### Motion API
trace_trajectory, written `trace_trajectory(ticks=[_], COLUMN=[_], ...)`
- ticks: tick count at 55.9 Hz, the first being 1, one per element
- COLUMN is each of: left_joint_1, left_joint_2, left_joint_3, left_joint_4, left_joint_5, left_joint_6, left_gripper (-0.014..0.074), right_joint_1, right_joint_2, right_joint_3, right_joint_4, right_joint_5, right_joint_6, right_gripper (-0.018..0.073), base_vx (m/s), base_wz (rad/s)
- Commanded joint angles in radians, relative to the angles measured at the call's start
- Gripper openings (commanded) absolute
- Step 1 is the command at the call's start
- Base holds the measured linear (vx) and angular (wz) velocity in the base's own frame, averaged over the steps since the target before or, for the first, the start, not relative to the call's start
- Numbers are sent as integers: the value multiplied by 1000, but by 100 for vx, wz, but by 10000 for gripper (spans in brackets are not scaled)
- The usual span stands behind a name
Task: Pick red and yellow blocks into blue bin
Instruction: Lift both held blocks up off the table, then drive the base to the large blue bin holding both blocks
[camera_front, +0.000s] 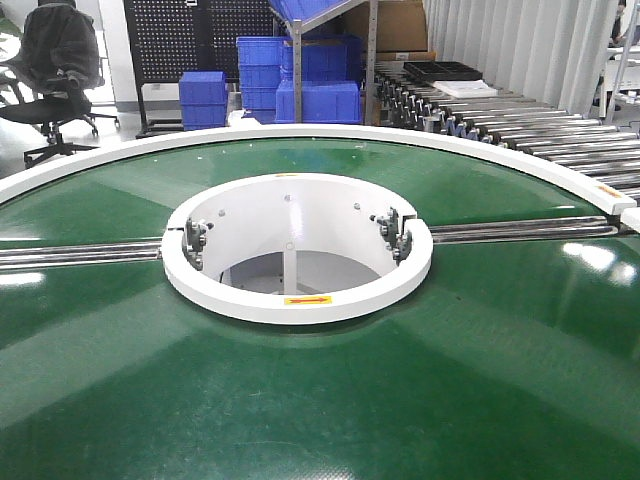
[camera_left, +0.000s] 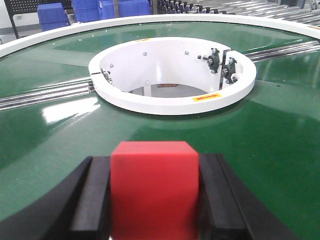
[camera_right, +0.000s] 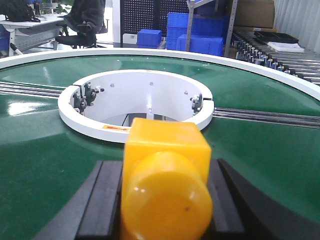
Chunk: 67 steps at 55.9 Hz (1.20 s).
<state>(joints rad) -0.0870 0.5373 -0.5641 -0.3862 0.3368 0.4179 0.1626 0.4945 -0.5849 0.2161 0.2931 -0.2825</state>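
In the left wrist view my left gripper (camera_left: 155, 200) is shut on the plain red cube (camera_left: 155, 187), held between its two black fingers (camera_left: 92, 197) above the green belt. In the right wrist view my right gripper (camera_right: 165, 200) is shut on the yellow brick (camera_right: 167, 165), its round stud facing the camera, also above the belt. Neither gripper nor either block shows in the front view. The large smooth blue bin is out of view in all frames.
A green circular conveyor (camera_front: 320, 400) with a white outer rim surrounds a white central ring (camera_front: 296, 300) with an open well. Metal rails (camera_front: 80, 255) cross it. Ribbed blue crates (camera_front: 203, 98), a roller conveyor (camera_front: 560, 140) and an office chair (camera_front: 60, 70) stand behind.
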Motion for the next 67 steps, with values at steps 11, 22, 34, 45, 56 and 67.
trace_trajectory(ticks=[11,22,34,45,56,67], left_joint_1=[0,0,0,0,0,0], left_joint_2=[2,2,2,2,2,2], left_joint_3=[-30,-30,-30,-30,-30,-30], left_joint_4=[-20,-20,-20,-20,-20,-20], left_joint_5=[-83,-83,-83,-83,-83,-83], left_joint_6=[-7,-7,-7,-7,-7,-7], left_gripper=[-1,-1,-1,0,0,0], right_joint_1=[-1,-1,-1,-1,-1,-1], right_joint_2=[4,4,4,4,4,4], right_joint_3=[-28,-28,-28,-28,-28,-28], right_joint_4=[2,2,2,2,2,2], right_joint_5=[-90,-90,-90,-90,-90,-90], right_joint_6=[-7,-7,-7,-7,-7,-7], right_gripper=[-10,-10,-10,-10,-10,-10], base_vx=[-7,-13,-16,-15,-14,-16], base_wz=[-1,4,9,19,41,46])
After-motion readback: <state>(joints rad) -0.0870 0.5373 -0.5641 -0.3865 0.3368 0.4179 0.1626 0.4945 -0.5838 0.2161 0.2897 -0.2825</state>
